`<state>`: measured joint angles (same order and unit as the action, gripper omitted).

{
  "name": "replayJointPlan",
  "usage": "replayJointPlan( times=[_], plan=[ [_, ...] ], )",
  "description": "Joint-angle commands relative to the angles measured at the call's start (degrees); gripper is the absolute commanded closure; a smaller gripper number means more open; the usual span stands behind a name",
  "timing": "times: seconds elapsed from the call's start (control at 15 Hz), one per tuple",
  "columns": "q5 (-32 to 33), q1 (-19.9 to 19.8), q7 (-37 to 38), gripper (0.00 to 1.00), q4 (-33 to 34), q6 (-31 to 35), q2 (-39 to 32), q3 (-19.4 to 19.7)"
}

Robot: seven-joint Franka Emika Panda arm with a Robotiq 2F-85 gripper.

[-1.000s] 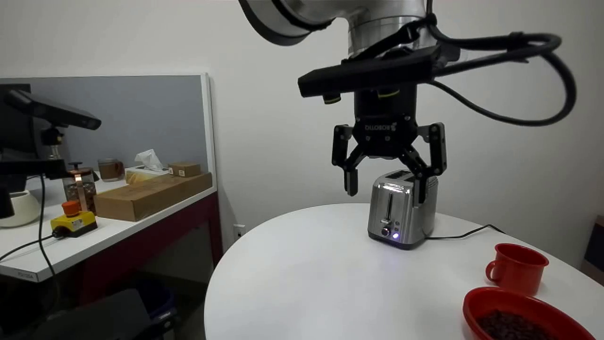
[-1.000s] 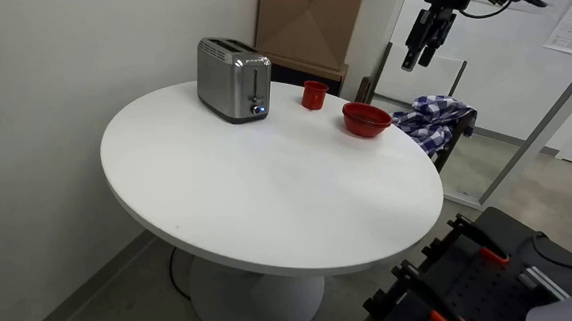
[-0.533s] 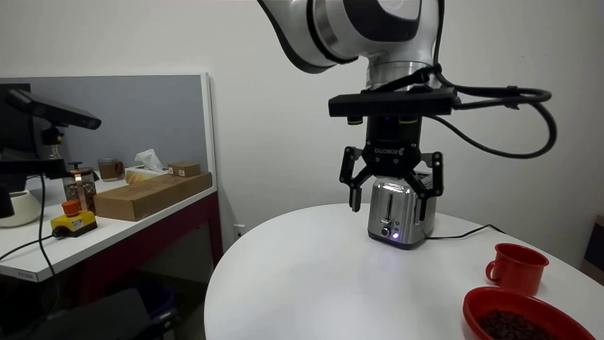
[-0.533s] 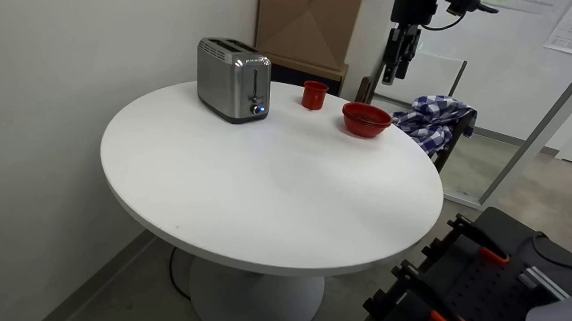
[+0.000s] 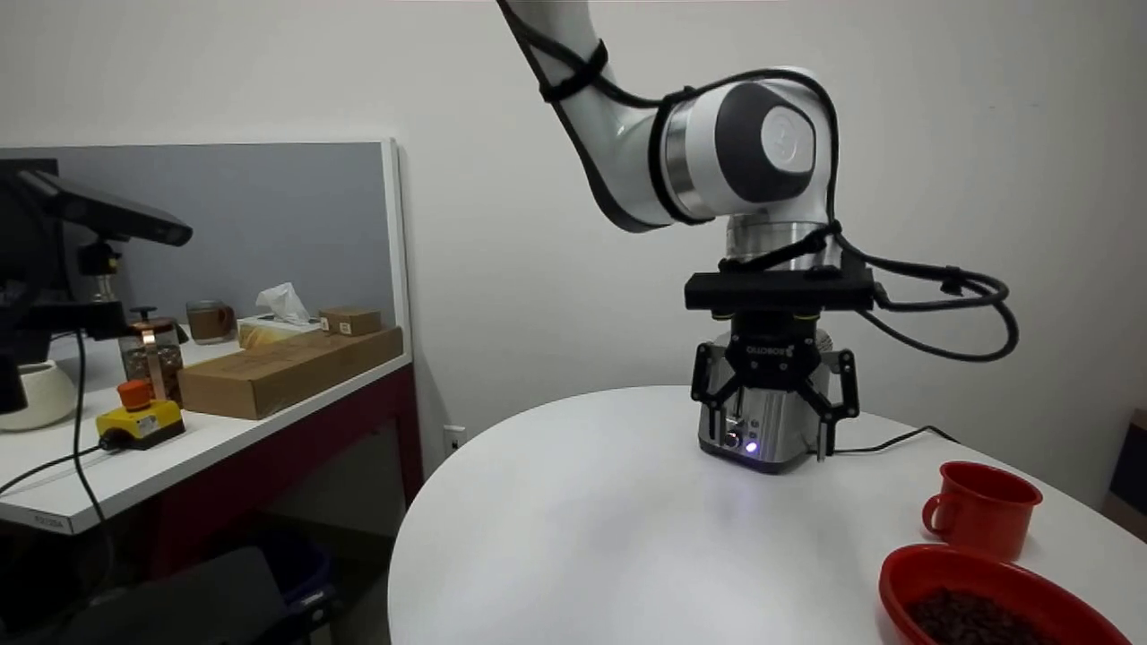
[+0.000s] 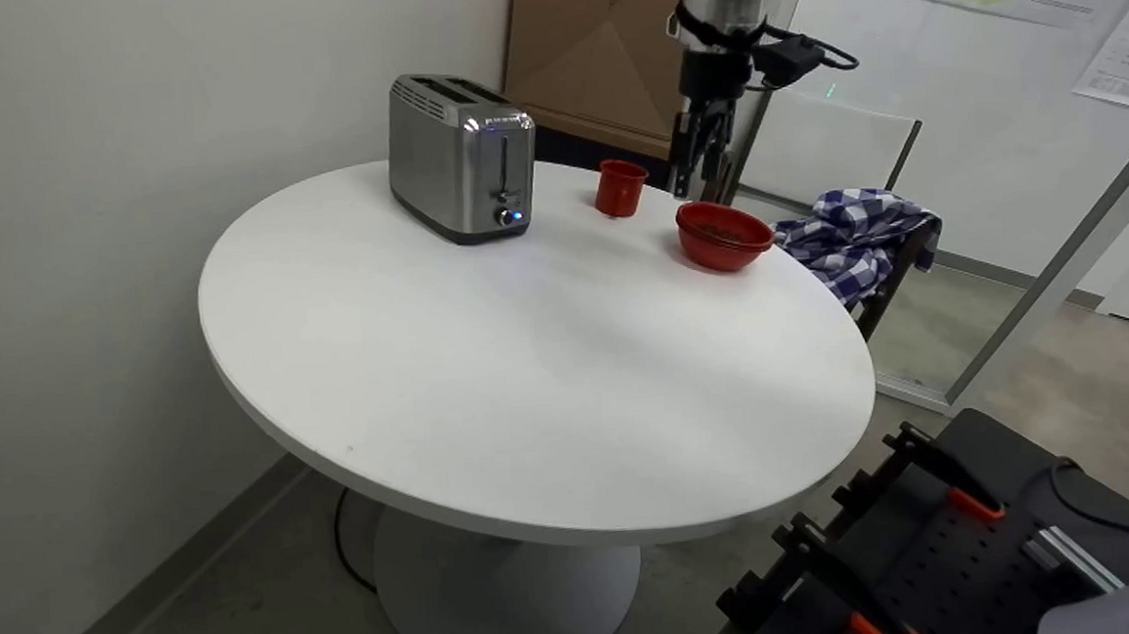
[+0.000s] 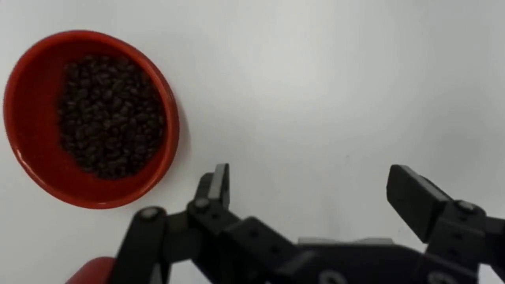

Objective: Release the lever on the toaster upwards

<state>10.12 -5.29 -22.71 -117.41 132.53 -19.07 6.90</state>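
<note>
Change over the last second: the black two-finger Robotiq gripper (image 6: 696,182) is now sitting lower and closer to the boxy silver metal toaster with the dark base (image 6: 462,166). Toaster isn't shifting; it's standing upright between 11 and 12 o'clock on the round white surface (image 6: 529,378), small blue indicator light (image 6: 517,216) glowing. Its small dark lever (image 6: 505,196) is looking parked low in its travel, so I'm reading this as approach phase, release not yet done.

Gap check, same exterior view: toaster is sitting at about 9 o'clock from the gripper, well apart, no contact.

Pose: in an exterior view the white-and-grey jointed arm (image 5: 690,161) is reaching in from 11 o'clock, and the gripper is pointing down to 6. Fingers (image 7: 412,197) are standing wide apart, nothing held. In the wrist view the round red bowl (image 7: 35,114) of dark beans (image 7: 110,118) is lying between 9 and 10 o'clock from them.

Next move, my guess: heading in toward the toaster, getting a finger under the lever, pushing to 12. Spread is looking too wide for that. Risk: shoving the toaster back. Can't tell fingertip height against the lever.
</note>
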Motion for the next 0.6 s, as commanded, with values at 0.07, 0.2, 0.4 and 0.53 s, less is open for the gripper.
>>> replayJointPlan(
  times=[0.07,0.2,0.4,0.53],
  plan=[
    [1.52,-0.43,4.04,0.0,9.84,1.24,-10.46,-1.08],
    [1.08,-0.68,4.55,0.0,12.65,2.68,-13.44,-1.43],
    [1.07,-0.33,6.43,0.0,16.2,3.75,-16.69,-1.42],
    [0.68,-0.02,8.56,0.0,18.24,4.71,-18.63,-1.5]
  ],
)
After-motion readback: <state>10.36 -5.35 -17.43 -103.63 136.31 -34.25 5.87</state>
